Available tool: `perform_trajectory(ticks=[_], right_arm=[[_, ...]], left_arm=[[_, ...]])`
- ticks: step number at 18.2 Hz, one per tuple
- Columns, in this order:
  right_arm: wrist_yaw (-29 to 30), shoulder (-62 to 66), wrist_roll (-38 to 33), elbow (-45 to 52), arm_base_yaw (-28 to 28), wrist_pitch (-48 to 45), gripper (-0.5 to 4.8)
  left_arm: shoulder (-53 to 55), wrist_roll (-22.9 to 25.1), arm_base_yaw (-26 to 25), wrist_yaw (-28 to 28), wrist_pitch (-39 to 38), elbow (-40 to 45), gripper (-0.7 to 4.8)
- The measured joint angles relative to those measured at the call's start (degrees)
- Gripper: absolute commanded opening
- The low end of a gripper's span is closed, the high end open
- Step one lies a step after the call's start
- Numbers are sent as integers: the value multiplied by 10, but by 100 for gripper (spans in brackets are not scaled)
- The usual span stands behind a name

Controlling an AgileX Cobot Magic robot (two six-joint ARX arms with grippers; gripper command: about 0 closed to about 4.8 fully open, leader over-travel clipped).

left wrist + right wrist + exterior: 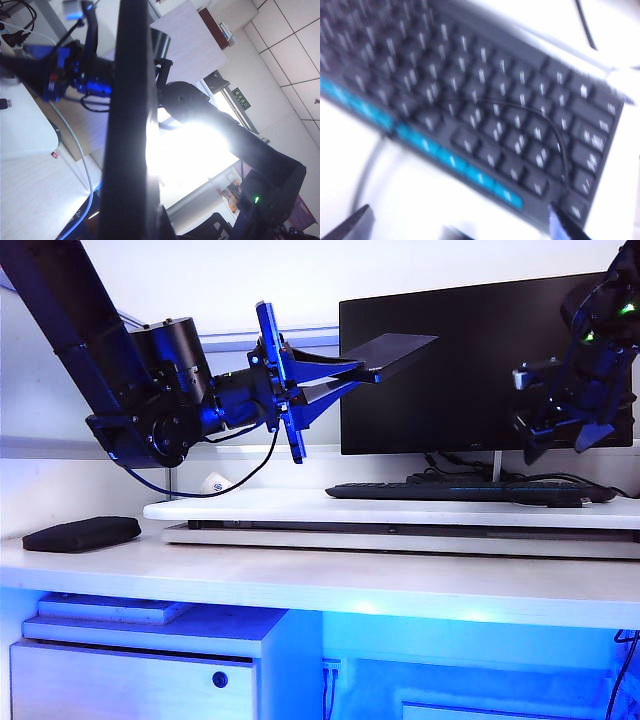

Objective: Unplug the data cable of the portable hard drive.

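Observation:
The portable hard drive (392, 350), a thin flat black plate, is held level in the air in front of the monitor, with my left gripper (350, 370) shut on its near end. In the left wrist view it is a dark edge-on slab (130, 125) running out from between the fingers. No cord hangs from it. The data cable (555, 132), a thin black cord, lies curved across the keys of the keyboard (470, 115). My right gripper (557, 448) hovers above the keyboard's right end. Its fingers stand wide apart with nothing between them (460, 227).
A black monitor (470, 360) stands behind the keyboard (450, 492) on a raised white board (240, 508). Thicker black cables (440, 475) trail under the monitor. A black padded cushion (82, 533) lies on the desk at the left.

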State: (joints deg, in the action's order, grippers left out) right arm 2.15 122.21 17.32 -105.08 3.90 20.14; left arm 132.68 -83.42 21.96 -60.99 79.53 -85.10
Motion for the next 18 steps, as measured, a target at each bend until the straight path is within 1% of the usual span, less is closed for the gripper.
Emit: perform_trajectory(ticks=[2,6,8,9,11,13,15,16,17,18], right_arm=[[-19,0,12,0,0,19,452],[-28,-1,8,0,-5,39,453],[-28,-3,-30,0,-8,39,453],[-26,-5,-47,0,-8,39,453],[-18,-7,-65,0,-7,39,453],[1,-7,-89,0,-10,40,453],[5,-7,-92,0,-14,40,453],[7,-7,-93,0,-16,40,453],[10,-7,-94,0,-19,39,453],[11,-7,-95,0,-20,39,453]], left_arm=[[0,10,0,0,-3,0,-5],[0,89,-15,11,-90,0,-6],[0,163,-32,58,-154,0,-6],[0,192,-40,84,-188,0,-6],[0,231,-53,133,-247,0,-6],[0,283,-75,232,-340,0,-6],[2,313,-85,270,-402,-18,-6],[2,343,-87,283,-446,-38,-5],[1,389,-87,294,-500,-66,-6],[1,455,-85,311,-568,-101,-5]])
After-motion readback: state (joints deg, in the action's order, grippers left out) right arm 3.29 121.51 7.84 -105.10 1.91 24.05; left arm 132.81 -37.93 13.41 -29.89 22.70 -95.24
